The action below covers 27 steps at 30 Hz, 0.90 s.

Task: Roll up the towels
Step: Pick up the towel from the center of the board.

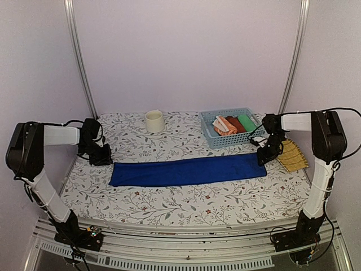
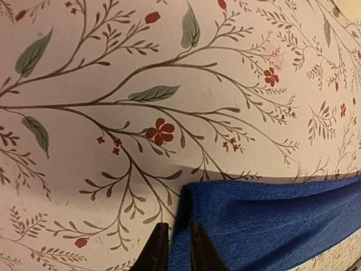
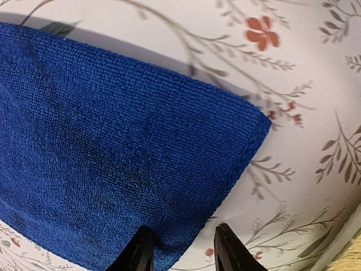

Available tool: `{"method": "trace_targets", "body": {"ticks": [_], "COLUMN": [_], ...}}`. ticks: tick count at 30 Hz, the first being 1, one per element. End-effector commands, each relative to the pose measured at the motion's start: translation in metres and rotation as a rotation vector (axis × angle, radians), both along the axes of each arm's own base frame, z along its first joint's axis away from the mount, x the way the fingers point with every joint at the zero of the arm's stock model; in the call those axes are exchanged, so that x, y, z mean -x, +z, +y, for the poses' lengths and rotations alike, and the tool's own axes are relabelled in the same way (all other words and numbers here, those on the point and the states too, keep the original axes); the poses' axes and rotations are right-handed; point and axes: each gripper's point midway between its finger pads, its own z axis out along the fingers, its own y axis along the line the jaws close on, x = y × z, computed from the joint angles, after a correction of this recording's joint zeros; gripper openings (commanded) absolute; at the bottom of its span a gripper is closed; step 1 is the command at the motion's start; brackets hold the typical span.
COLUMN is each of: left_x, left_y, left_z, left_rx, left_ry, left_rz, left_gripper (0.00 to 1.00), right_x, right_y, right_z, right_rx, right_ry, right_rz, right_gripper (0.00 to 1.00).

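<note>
blue towel flat | left jaws narrow, holding nothing | right jaws apart at right end | you roll tight, edges square

A robot lab booth (plain walls, metal rails) enclosing a floral-clothed table.

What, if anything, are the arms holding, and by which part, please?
The left fingers are slightly apart over the blue towel at the edge of its left end, holding nothing. The right fingers stand open over its right corner, holding nothing.
</note>
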Motion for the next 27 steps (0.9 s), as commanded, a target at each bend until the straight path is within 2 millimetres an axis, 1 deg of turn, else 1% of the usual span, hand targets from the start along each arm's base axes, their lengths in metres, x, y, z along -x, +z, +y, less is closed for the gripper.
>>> {"method": "trace_targets", "body": {"ticks": [1,2,5,9,11,13,14,16,19,21,25,27], "left_x": [-0.006,-0.005,-0.005,-0.002,0.0,0.002,0.002,0.004,0.009,0.013,0.024,0.029], "left_y": [0.007,0.007,0.006,0.005,0.005,0.006,0.006,0.006,0.004,0.0,-0.009,-0.013], "left_z": [-0.001,-0.001,-0.003,-0.002,-0.003,-0.003,-0.004,-0.005,-0.008,-0.01,-0.013,-0.013], "left_rx": [-0.012,-0.01,-0.005,-0.005,-0.004,0.001,0.005,0.014,0.027,0.041,0.044,0.038], "left_ry": [-0.019,-0.019,-0.022,-0.024,-0.026,-0.027,-0.028,-0.03,-0.033,-0.037,-0.045,-0.045], "left_rz": [-0.019,-0.016,-0.015,-0.009,-0.006,-0.007,-0.007,-0.006,0.005,0.02,0.05,0.066], "left_gripper": [0.17,0.17,0.17,0.17,0.17,0.17,0.17,0.17,0.18,0.18,0.18,0.18], "right_x": [-0.001,-0.001,-0.004,-0.005,-0.006,-0.006,-0.008,-0.012,-0.02,-0.023,-0.028,-0.029], "right_y": [-0.031,-0.03,-0.031,-0.034,-0.035,-0.035,-0.034,-0.029,-0.011,0.005,0.039,0.054], "right_z": [-0.024,-0.014,-0.001,0.003,0.003,0.004,0.004,0.002,-0.003,-0.006,-0.005,-0.001], "right_rx": [0.05,-0.004,-0.078,-0.101,-0.111,-0.132,-0.142,-0.162,-0.194,-0.227,-0.289,-0.32], "right_ry": [-0.046,-0.045,-0.052,-0.061,-0.065,-0.074,-0.08,-0.096,-0.116,-0.128,-0.13,-0.119], "right_rz": [0.064,0.075,0.09,0.095,0.095,0.098,0.097,0.084,0.045,0.03,-0.007,-0.023], "right_gripper": [0.39,0.39,0.37,0.33,0.26,0.12,0.06,0.03,0.03,0.03,0.03,0.03]}}
